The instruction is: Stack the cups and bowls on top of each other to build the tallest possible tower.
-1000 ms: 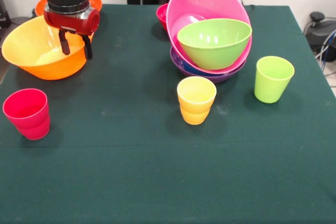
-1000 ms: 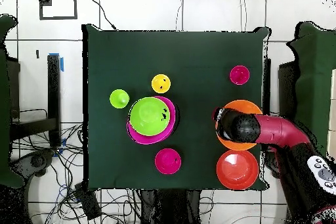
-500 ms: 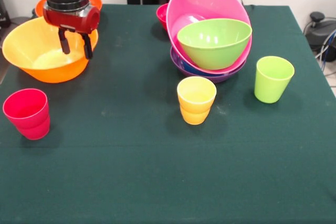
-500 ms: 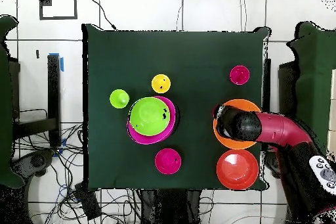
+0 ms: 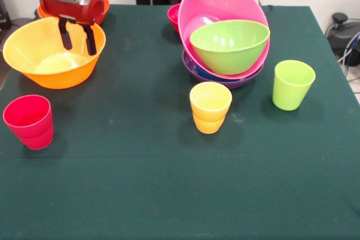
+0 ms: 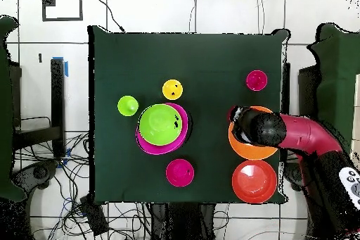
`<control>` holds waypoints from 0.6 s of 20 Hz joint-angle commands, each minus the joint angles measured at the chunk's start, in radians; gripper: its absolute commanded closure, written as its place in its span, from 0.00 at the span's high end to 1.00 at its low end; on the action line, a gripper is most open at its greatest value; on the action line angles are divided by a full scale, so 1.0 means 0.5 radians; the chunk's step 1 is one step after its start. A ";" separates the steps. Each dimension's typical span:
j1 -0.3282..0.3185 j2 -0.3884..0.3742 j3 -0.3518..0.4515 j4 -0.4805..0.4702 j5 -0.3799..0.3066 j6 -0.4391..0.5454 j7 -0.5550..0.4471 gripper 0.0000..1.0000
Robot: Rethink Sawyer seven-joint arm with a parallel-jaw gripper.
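The gripper (image 5: 75, 36) hangs above the light orange bowl (image 5: 34, 54) at the table's left, its fingers (image 5: 89, 40) spread and empty. To lift the bowl well, they should straddle its rim squarely before closing. The tower (image 5: 226, 40) waits further right. Since a second ago the gripper has risen slightly.
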 commanded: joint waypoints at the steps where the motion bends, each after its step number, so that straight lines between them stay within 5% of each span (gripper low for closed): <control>1: 0.034 0.035 0.105 0.060 0.005 0.158 -0.224 0.00; 12: 0.030 0.025 0.144 0.066 0.009 0.119 -0.203 0.00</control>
